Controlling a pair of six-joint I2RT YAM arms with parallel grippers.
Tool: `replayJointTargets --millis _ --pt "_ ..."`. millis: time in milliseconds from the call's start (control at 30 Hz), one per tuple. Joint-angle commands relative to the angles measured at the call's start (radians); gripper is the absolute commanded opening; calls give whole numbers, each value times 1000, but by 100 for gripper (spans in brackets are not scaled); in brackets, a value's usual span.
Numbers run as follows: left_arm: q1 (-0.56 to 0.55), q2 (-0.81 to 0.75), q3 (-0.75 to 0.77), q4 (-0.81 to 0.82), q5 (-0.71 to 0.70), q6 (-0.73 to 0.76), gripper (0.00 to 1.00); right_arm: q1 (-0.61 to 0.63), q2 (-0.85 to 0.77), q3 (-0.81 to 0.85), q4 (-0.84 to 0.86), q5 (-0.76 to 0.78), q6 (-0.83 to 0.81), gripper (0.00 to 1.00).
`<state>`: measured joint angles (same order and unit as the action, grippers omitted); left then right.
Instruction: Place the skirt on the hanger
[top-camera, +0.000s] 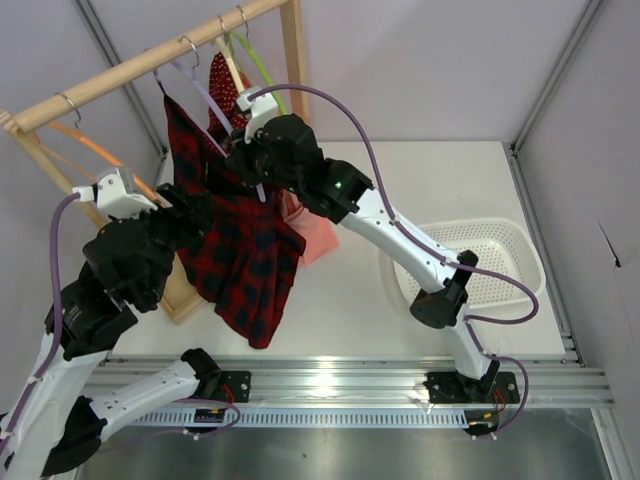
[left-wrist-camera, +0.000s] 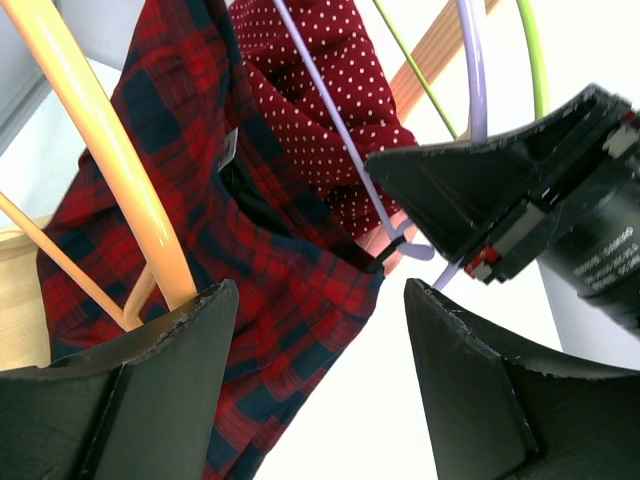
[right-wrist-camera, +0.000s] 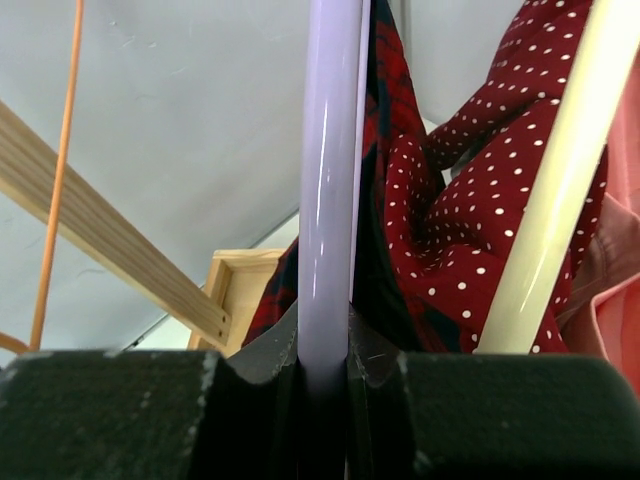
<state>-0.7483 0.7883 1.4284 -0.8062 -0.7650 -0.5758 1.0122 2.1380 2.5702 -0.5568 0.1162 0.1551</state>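
The plaid skirt (top-camera: 240, 250) hangs from the lavender hanger (top-camera: 203, 92), whose hook is over the wooden rail. My right gripper (top-camera: 256, 165) is shut on the hanger's lower arm (right-wrist-camera: 330, 150), and the skirt (right-wrist-camera: 378, 200) is right behind that arm. My left gripper (top-camera: 192, 213) is at the skirt's left edge. In the left wrist view it (left-wrist-camera: 320, 375) is open and empty, with the skirt (left-wrist-camera: 270, 300) hanging just beyond its fingers (left-wrist-camera: 170, 390). The skirt's dark waistband lies against the hanger (left-wrist-camera: 335, 135).
The wooden rack (top-camera: 150, 62) also carries an orange hanger (top-camera: 100, 155), a cream hanger (right-wrist-camera: 560, 180) and a green hanger (top-camera: 262, 65). A red dotted garment (top-camera: 222, 90) and a pink garment (top-camera: 318, 238) hang behind the skirt. A white basket (top-camera: 525, 250) stands at the right.
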Motion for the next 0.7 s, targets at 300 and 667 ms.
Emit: replayJointTargets --millis 300,667 --pt "12 -34 -72 -37 35 11 76 -8 30 128 268 83 -11 0" --pt "12 -66 -118 -1 41 45 77 -3 85 125 294 76 6 0"
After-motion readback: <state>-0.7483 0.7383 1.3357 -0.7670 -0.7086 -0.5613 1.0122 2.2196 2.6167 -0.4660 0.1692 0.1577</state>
